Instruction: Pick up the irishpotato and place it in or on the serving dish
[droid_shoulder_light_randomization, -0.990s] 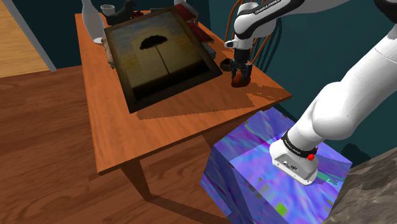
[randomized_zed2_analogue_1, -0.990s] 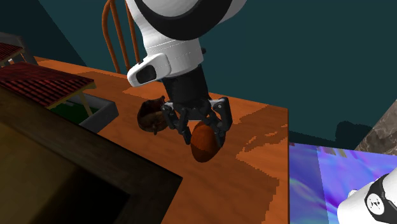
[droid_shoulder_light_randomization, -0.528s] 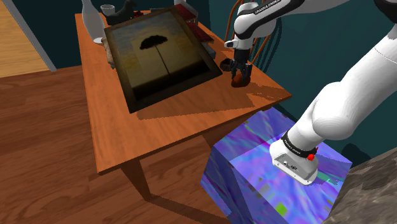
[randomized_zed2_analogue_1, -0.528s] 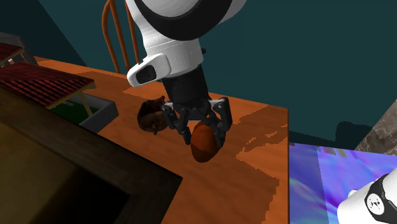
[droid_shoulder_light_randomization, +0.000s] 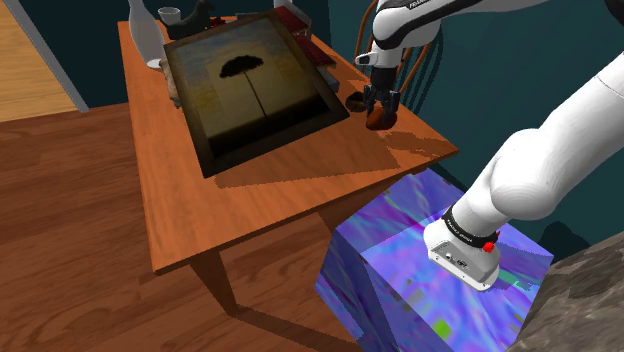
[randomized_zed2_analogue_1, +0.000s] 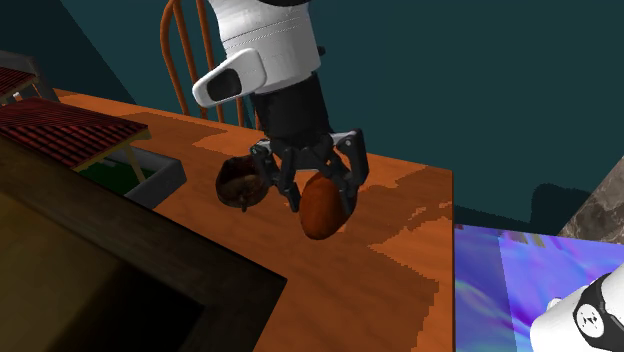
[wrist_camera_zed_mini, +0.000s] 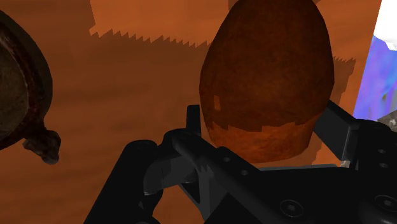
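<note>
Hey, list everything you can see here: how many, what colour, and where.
potato: one, brown, clasped in the gripper above the table
serving dish: one, dark brown, on the table beside the potato
table: one, orange-brown wood, next to the stand
framed picture: one, dark frame, yellowish with a black tree, on the table
bottle: one, grey, at the table's far end
tray: one, grey, green inside, beside the picture
stand: one, purple-blue box, under the arm
arm: one, white
gripper: one, black, shut on the potato
</note>
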